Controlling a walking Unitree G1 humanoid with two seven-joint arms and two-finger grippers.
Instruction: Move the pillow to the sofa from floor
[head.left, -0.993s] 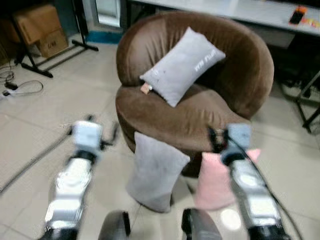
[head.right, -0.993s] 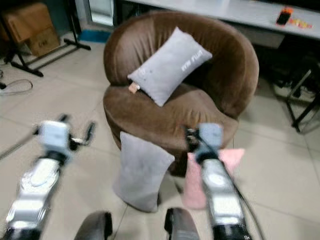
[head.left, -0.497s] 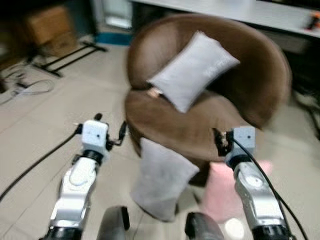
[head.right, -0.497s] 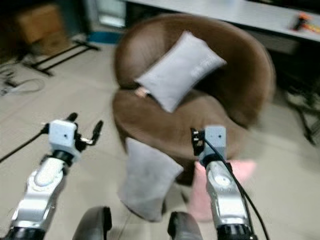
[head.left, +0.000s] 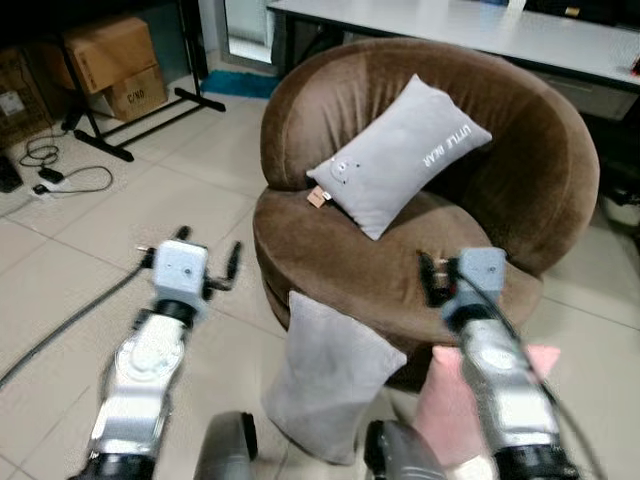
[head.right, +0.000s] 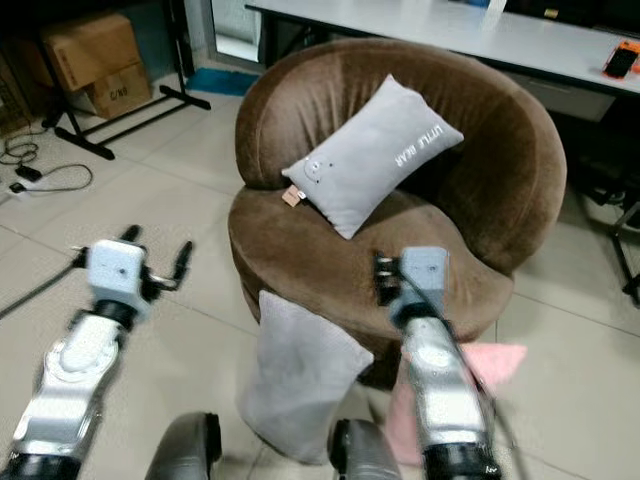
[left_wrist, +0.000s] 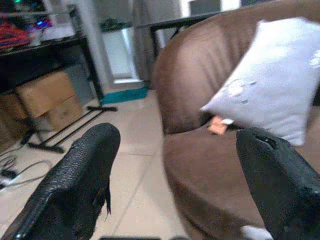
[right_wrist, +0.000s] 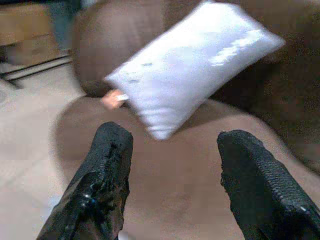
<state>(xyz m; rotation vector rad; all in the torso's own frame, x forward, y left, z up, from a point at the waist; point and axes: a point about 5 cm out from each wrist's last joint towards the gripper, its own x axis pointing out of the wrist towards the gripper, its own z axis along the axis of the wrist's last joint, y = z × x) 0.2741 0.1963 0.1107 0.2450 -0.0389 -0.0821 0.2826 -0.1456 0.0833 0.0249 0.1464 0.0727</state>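
Below me, tiled floor (head.left: 80, 240) carries a brown sofa (head.left: 520, 190); grey pillow (head.left: 330, 380) leans against its base, between my spread left gripper (head.left: 205, 262) and spread right gripper (head.left: 432, 278).

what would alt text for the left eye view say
A brown round sofa holds a grey pillow, while a second grey pillow and a pink one lean against its front on the tiled floor. Both end effectors, left and right, hover open.

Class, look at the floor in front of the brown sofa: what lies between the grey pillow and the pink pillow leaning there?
In the right eye view, the grey pillow and pink pillow are apart; between them shows the sofa base in shadow, partly hidden by the right arm.
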